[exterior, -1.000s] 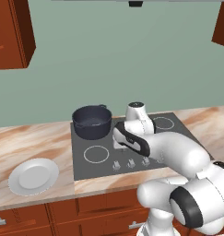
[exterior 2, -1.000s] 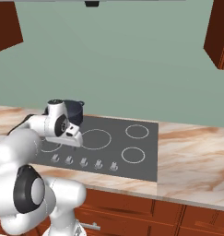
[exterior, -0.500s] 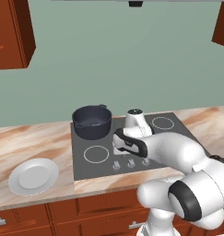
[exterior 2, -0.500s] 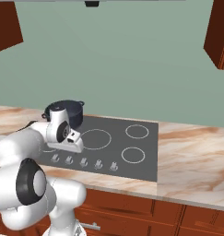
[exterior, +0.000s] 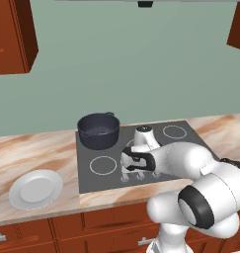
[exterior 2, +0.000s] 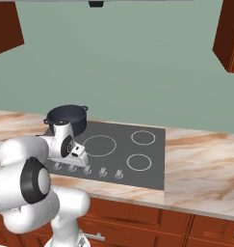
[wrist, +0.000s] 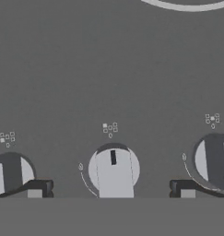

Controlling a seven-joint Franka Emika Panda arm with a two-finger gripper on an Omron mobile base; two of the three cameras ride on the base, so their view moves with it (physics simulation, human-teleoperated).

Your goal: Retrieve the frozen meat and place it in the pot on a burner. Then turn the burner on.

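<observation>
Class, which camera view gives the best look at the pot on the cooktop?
The left base view: the pot stands unobstructed on the rear burner, its rim, handle and interior visible. In the right base view, the arm partly covers the pot. The hand view looks at cooktop knobs instead.

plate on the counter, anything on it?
No. The white plate on the marble counter left of the cooktop shows a bare surface in the left base view.
</observation>
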